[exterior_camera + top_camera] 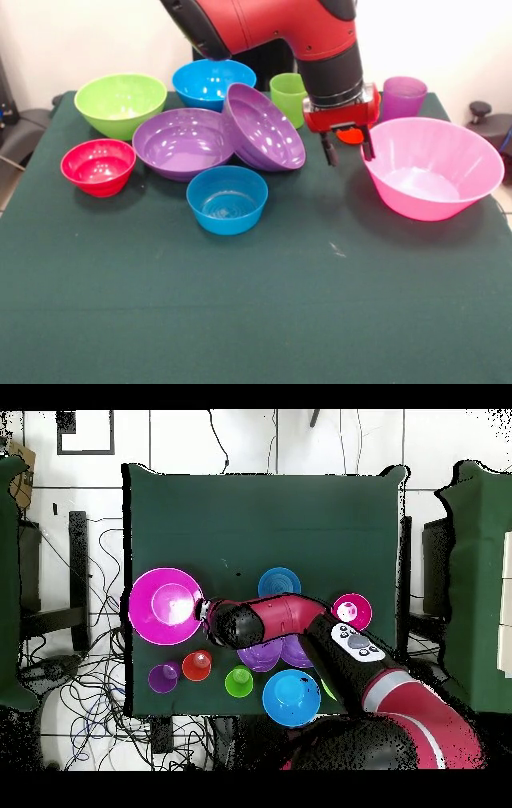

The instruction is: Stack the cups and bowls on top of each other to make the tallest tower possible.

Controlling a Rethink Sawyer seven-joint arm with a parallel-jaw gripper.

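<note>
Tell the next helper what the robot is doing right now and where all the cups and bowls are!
Gripper: open, empty, hanging beside the pink bowl.
Orange cup sits behind the gripper, between the green cup and purple cup.
One purple bowl leans tilted on the other purple bowl.
Lime bowl, red bowl, two blue bowls stand singly.
Done: no tower. Left: all stacking.

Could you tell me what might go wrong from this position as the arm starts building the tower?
1. The open gripper hangs just beside the pink bowl; lowering carelessly could strike its rim and shove it.
2. The tilted purple bowl leans on the other purple bowl; a nudge could make it slip.
3. The orange cup is mostly hidden behind the gripper in the front view, making a grasp uncertain.
</note>
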